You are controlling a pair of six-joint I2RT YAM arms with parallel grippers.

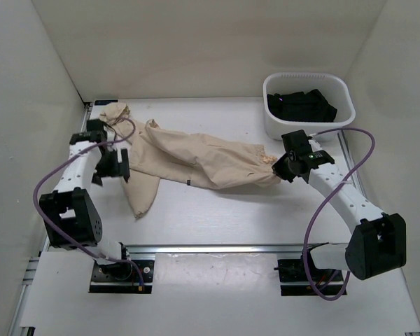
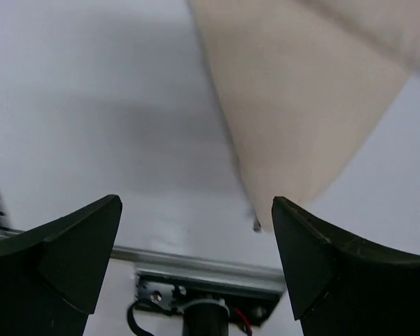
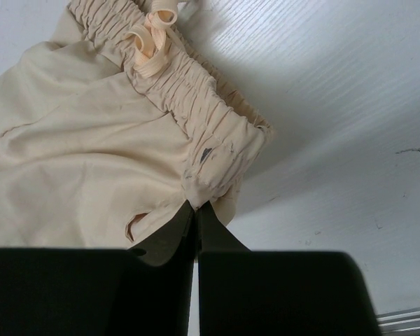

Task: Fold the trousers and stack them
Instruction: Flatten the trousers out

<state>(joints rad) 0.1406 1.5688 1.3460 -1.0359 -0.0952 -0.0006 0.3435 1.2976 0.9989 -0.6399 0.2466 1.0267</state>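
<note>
The beige trousers [image 1: 196,159] lie stretched across the table, waistband to the right, legs to the left, one leg end hanging toward the front left. My right gripper [image 1: 281,168] is shut on the elastic waistband [image 3: 203,150] at its corner, pinching the cloth [image 3: 196,204]. My left gripper [image 1: 115,166] is open and empty beside the left leg; in the left wrist view its fingers [image 2: 322,252] straddle bare table next to the leg's end [image 2: 294,112].
A white plastic basket [image 1: 336,122] holding a black garment [image 1: 301,105] stands at the back right. An aluminium rail [image 1: 217,248] runs along the table's front edge. White walls enclose the table on the left, back and right.
</note>
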